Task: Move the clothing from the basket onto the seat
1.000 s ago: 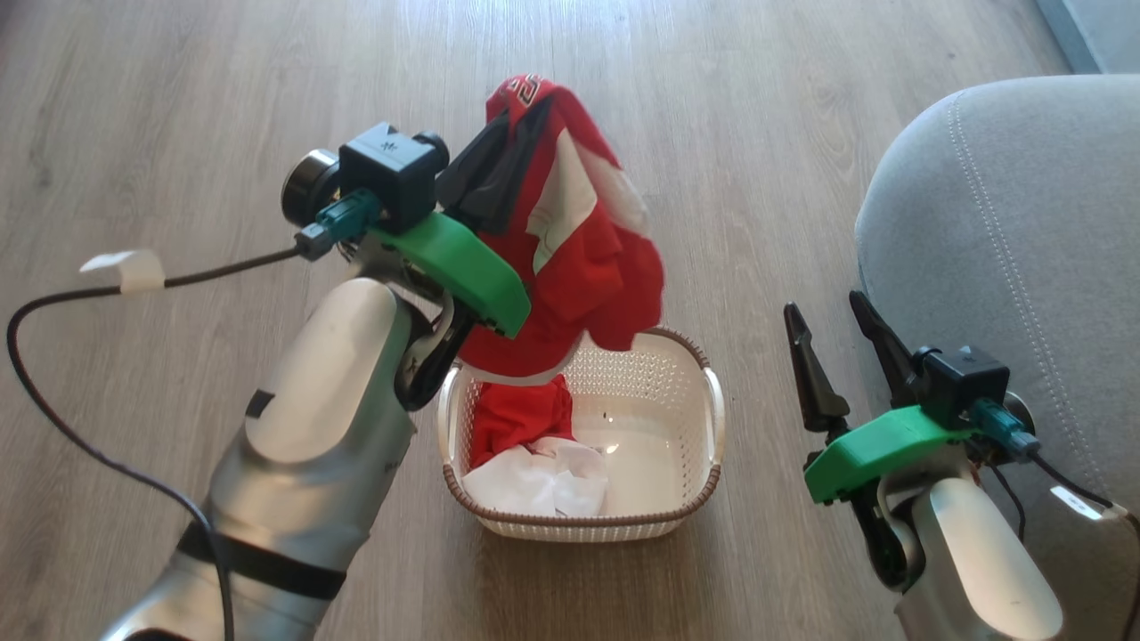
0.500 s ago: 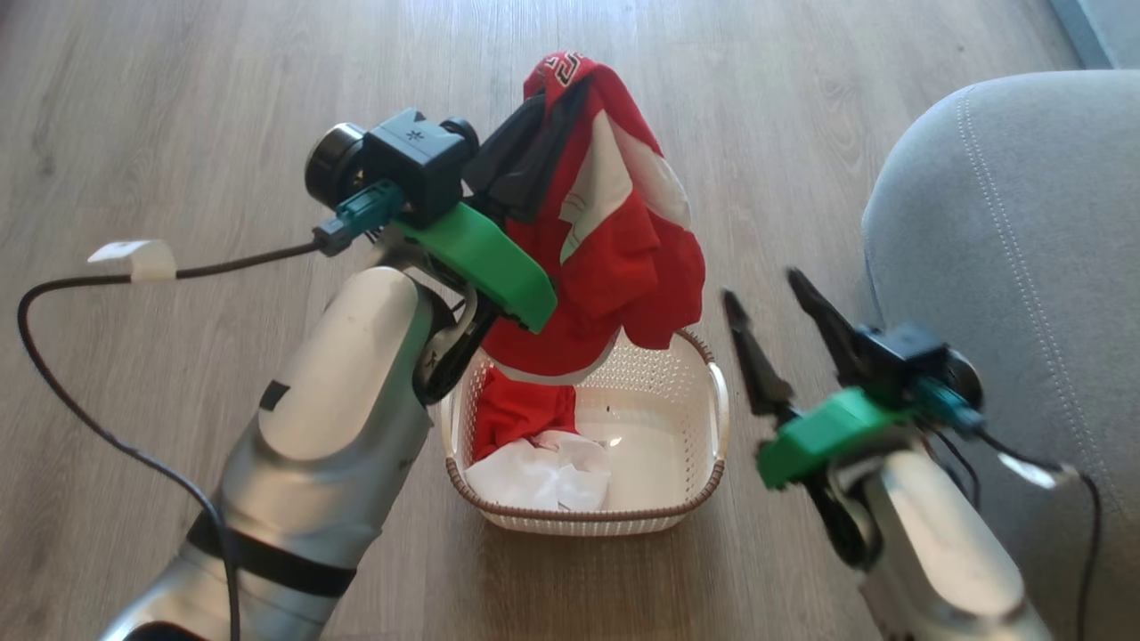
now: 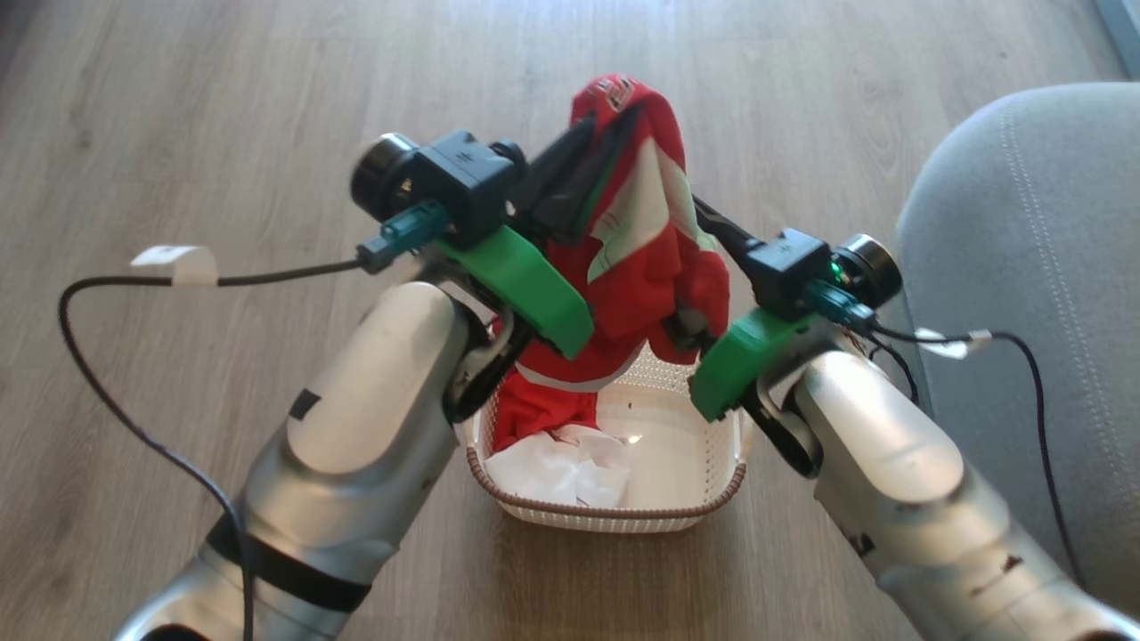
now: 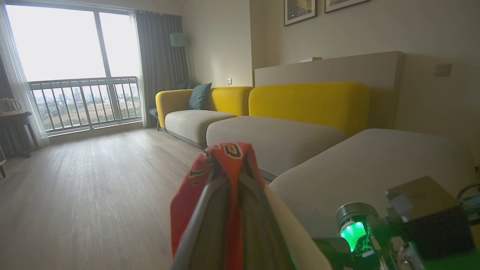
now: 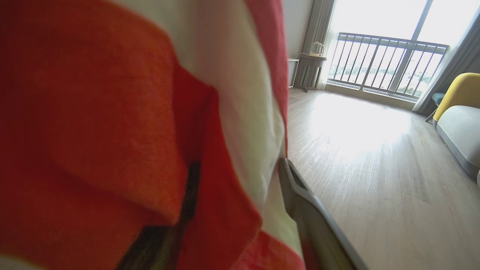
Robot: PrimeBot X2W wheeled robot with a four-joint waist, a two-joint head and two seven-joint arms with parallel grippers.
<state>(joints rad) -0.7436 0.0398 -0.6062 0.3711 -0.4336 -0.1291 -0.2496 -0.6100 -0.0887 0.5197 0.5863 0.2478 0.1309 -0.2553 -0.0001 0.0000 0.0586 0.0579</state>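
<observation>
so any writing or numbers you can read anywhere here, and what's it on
No text reads in full.
Red garment: white, black-edged lettering at the fold pinched in the left gripper; cut off by the folds, one character maybe "2" or "S".
Left wrist camera: small pale mark on top, too small to read.
Cable tag: no text legible.

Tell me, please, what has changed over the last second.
The right gripper swung left from beside the seat to the hanging red garment, its open fingers now straddling the cloth. The left gripper stays shut on that garment above the basket; the white garment lies inside as before.
</observation>
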